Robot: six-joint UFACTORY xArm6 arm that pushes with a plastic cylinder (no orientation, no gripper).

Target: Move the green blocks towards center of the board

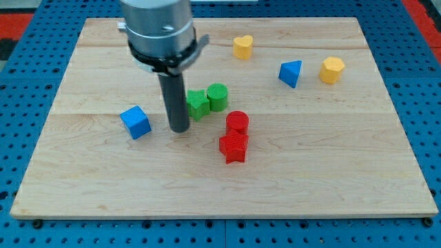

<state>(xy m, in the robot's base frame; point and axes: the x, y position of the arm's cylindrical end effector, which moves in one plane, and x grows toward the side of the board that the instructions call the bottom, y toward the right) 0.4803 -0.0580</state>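
Two green blocks sit side by side near the board's middle: a green star-shaped block (198, 104) and a green cylinder (218, 96) touching its right side. My tip (180, 129) rests on the board just left of and slightly below the green star, close to or touching it. The rod rises to the arm's grey body at the view's top.
A blue cube (136, 122) lies left of the tip. A red cylinder (237, 122) and a red star-shaped block (233, 147) stand below right of the greens. A yellow heart (242, 47), a blue triangular block (291, 73) and a yellow hexagon (331, 69) lie at the upper right of the wooden board (344, 172).
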